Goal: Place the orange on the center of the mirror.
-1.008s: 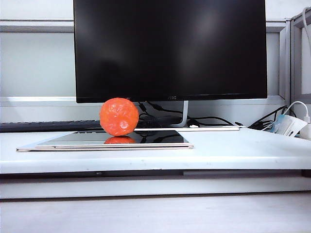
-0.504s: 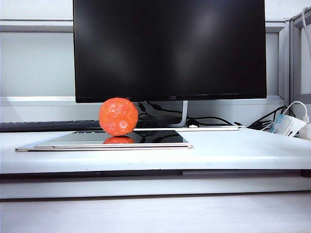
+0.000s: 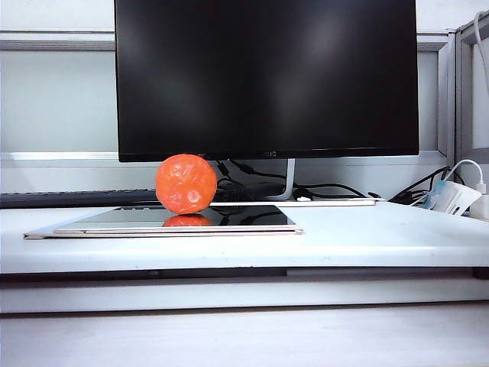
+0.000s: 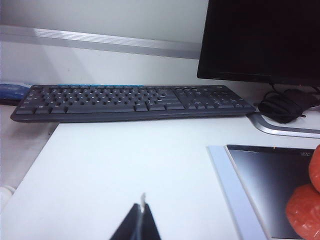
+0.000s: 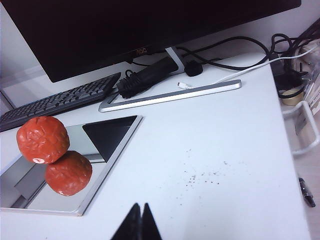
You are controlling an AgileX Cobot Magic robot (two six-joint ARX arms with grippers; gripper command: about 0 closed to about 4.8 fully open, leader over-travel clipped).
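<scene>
My left gripper (image 4: 141, 220) and right gripper (image 5: 140, 220) both hang empty with tips pressed together above the white counter (image 3: 367, 237), beyond which the orange (image 3: 186, 183) sits on the mirror (image 3: 252, 219) near its middle, with the keyboard (image 4: 130, 100) and the black monitor (image 3: 267, 76) behind.

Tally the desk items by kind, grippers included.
orange: 1
mirror: 1
monitor: 1
keyboard: 1
left gripper, fingers shut, off the mirror: 1
right gripper, fingers shut, beside the mirror: 1
Total: 6
</scene>
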